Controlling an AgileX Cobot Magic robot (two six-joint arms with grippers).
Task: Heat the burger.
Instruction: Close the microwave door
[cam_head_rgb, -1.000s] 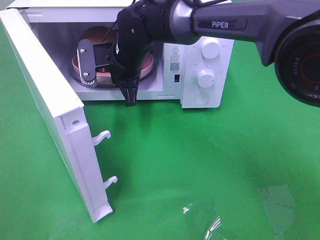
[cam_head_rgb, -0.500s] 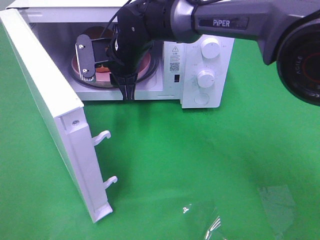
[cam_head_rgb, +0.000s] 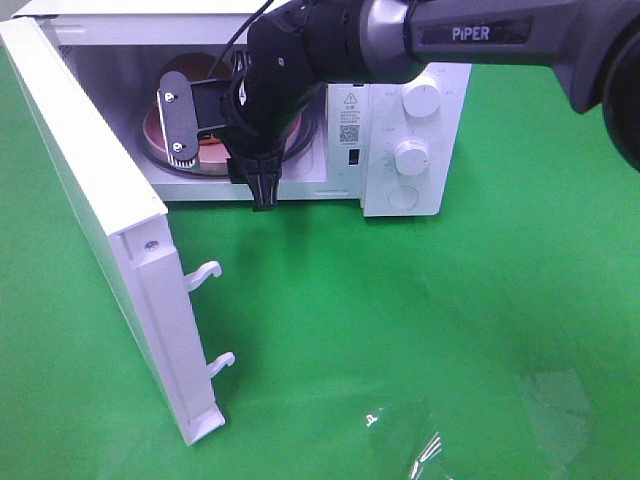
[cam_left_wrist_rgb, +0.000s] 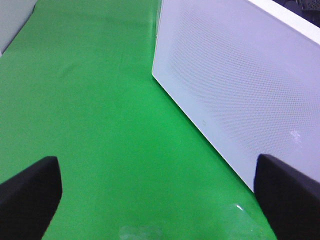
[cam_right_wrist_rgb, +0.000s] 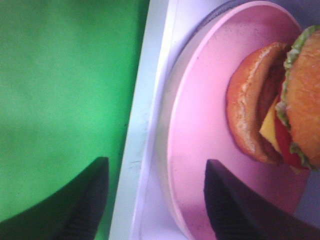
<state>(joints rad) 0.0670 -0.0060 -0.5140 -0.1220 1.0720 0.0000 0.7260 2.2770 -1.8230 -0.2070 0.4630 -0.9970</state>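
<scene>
Exterior high: boxy white microwave oven (cam_head_rgb: 415, 150), door (cam_head_rgb: 100, 230) open, black right gripper (cam_head_rgb: 218, 158) at its mouth, jaws spread, empty. Left wrist: black left gripper (cam_left_wrist_rgb: 160, 200) splayed, holding nothing, over green cloth (cam_left_wrist_rgb: 100, 100). Right wrist: golden-bun burger (cam_right_wrist_rgb: 272, 107) on round pink plate (cam_right_wrist_rgb: 200, 150) inside oven; likely light, soft, loose-layered, so handle by stiff plate rim.

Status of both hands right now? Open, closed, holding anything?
Left hand: open, empty, over the green cloth.
Right hand: open, empty, by the pink plate carrying the burger.
</scene>
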